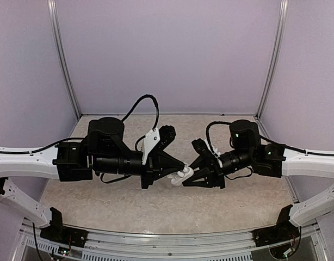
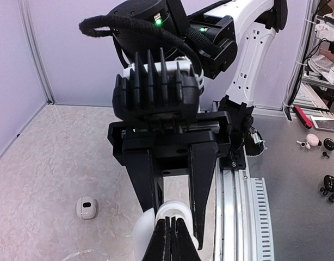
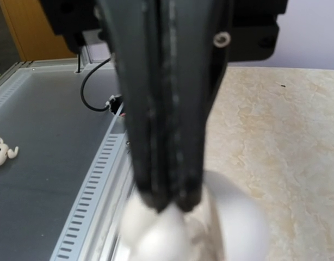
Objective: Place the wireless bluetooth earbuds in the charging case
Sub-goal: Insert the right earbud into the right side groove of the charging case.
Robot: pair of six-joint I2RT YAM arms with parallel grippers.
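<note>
The charging case (image 1: 180,176) is a white clamshell with two rounded halves, held up over the middle of the table. My right gripper (image 1: 190,173) is shut on it. In the left wrist view its fingers (image 2: 202,185) straddle the charging case (image 2: 172,209). My left gripper (image 1: 184,166) is shut, tips (image 2: 171,218) against a white earbud at the open case, and nothing shows between them. In the right wrist view the left arm's fingers (image 3: 167,136) press down on the blurred earbud (image 3: 237,223). A small white piece with a dark spot (image 2: 86,207) lies on the table. I cannot tell whether it is an earbud.
The slotted aluminium rail (image 2: 232,217) runs along the table's near edge, just beside the grippers. Beyond it a grey bench (image 2: 297,179) carries small loose bits. Lilac walls (image 1: 167,54) close the back and sides.
</note>
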